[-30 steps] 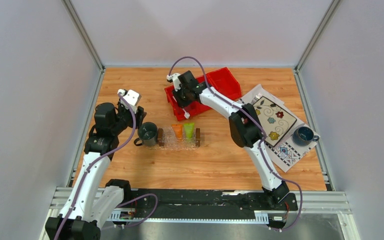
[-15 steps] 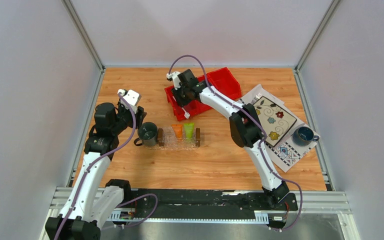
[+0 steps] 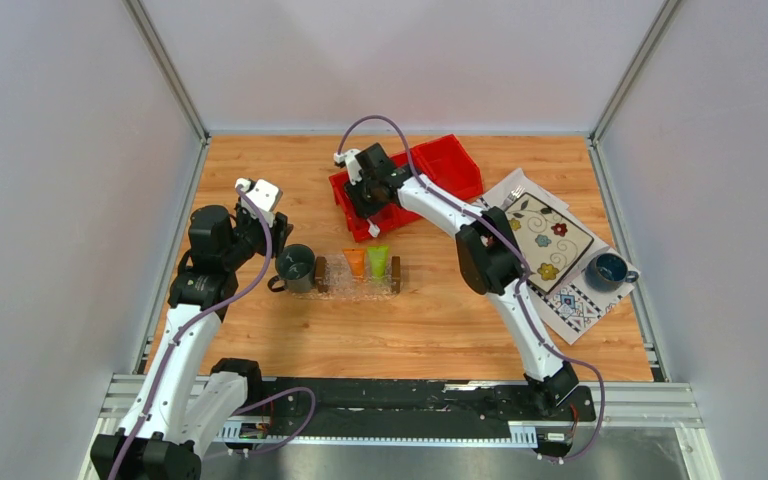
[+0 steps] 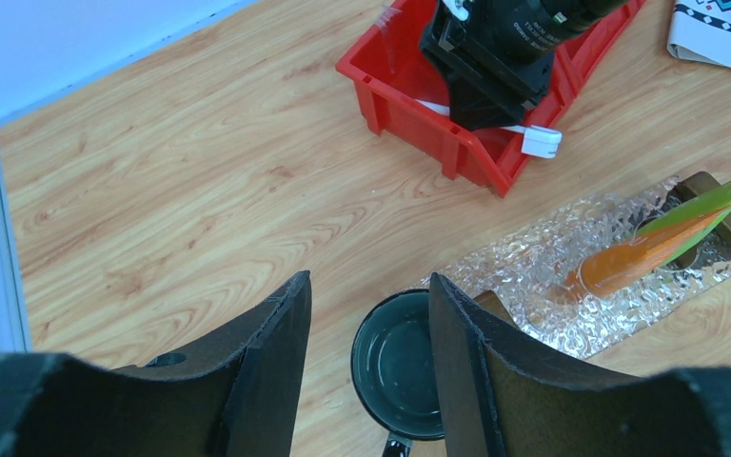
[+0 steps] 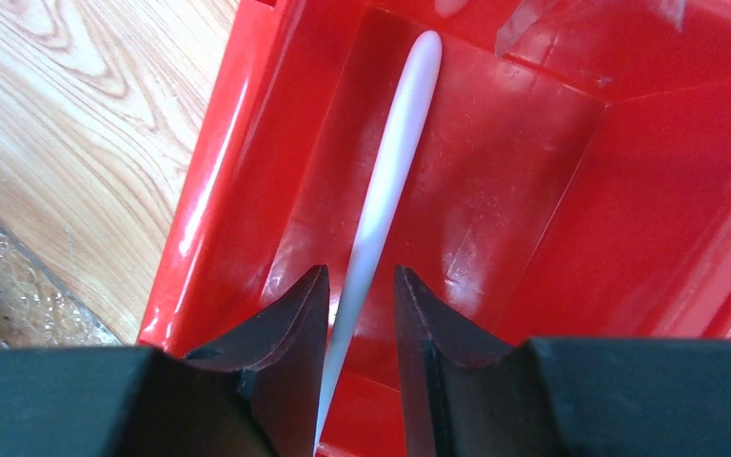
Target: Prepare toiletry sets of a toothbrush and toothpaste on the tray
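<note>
The toothbrush [image 5: 381, 190] lies in an end compartment of the red bin [image 5: 552, 209]. In the right wrist view its white handle runs from a rounded end at top centre down and slightly left. In the top view the long axis runs diagonally from upper left to lower right. The bristle head [image 4: 541, 143] pokes over the bin's lower wall toward the tray [image 4: 552, 276].

The right gripper [image 5: 360, 276] straddles the handle with its fingers only a little apart. The handle sits close against the left-hand finger, and red floor shows between it and the other, so it does not look clamped. White lettering on the black housing above this gripper, at the top of the left wrist view, is too small to read.

The orange tube [image 4: 628, 267] and the green tube [image 4: 714, 205] stand side by side in the clear tray, just below the bin in the top view. A dark mug [image 4: 402, 367] sits against the tray's left end. The left gripper [image 4: 367, 283] hangs over the mug with its fingers about half open and nothing in them.

A flower-patterned cloth [image 3: 550, 240] and a blue mug [image 3: 608, 268] lie at centre right.
</note>
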Controlling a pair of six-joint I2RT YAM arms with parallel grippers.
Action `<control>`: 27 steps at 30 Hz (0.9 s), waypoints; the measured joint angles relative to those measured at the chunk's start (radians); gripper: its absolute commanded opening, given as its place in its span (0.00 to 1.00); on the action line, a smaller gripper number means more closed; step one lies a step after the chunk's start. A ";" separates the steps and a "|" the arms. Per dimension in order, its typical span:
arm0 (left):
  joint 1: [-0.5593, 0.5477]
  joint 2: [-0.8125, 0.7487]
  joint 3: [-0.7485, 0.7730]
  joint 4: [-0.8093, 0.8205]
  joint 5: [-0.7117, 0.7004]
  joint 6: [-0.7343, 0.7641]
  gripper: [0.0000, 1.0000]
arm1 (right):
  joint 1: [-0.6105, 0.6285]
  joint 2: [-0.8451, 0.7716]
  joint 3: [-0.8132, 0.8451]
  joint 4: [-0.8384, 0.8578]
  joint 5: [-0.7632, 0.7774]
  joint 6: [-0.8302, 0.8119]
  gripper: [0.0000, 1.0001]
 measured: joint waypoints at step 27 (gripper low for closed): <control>0.001 0.004 -0.001 0.000 0.004 0.003 0.57 | 0.000 0.024 0.047 -0.029 0.036 0.020 0.00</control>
